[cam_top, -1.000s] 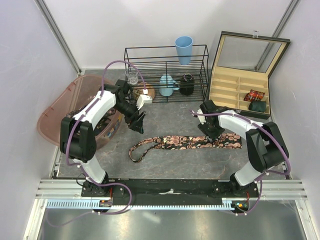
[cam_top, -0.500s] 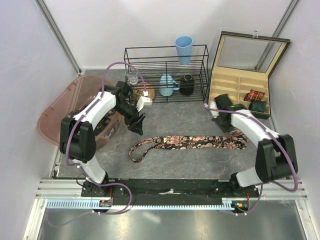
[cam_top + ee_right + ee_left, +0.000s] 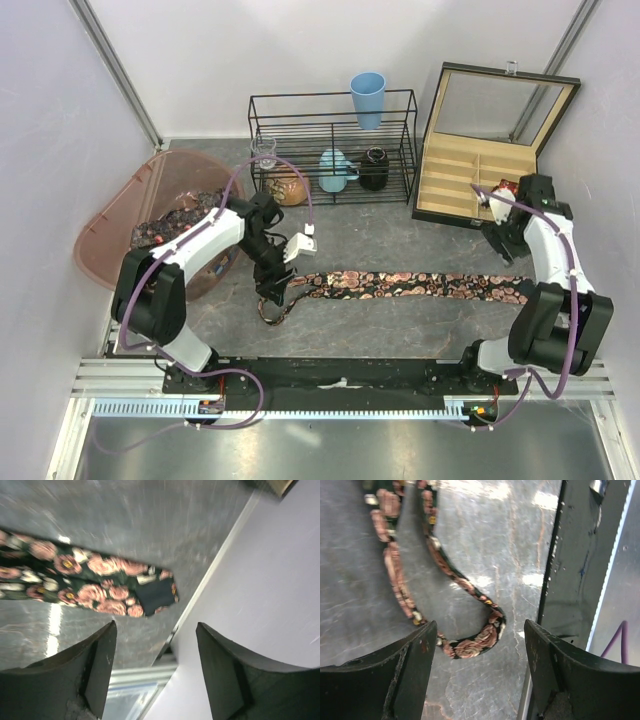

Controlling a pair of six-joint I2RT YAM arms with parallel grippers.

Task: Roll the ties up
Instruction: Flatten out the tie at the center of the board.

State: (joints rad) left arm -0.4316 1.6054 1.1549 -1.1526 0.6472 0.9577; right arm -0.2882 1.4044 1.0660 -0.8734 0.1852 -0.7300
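Observation:
One tie [image 3: 400, 284], dark with pink rose patterns, lies stretched left to right across the table. Its narrow end curls into a loop at the left [image 3: 470, 647], and its wide end lies at the right [image 3: 100, 587]. My left gripper [image 3: 272, 288] hangs open just above the loop, which shows between the fingers in the left wrist view [image 3: 480, 625], and holds nothing. My right gripper [image 3: 520, 248] is open and empty beside the wide end, close to the right wall; the right wrist view [image 3: 156, 625] shows the tie tip just past the fingertips.
A translucent pink-brown tub [image 3: 110, 240] at the left holds more ties [image 3: 165, 225]. A black wire rack [image 3: 335, 140] at the back carries a blue cup, a glass and jars. An open wooden box [image 3: 460, 175] at the back right holds a rolled tie [image 3: 505, 186].
The tie is now drawn out straighter and reaches farther right. My right gripper has moved right to the wall and is off the tie. My left gripper has come down from the rack to the looped end.

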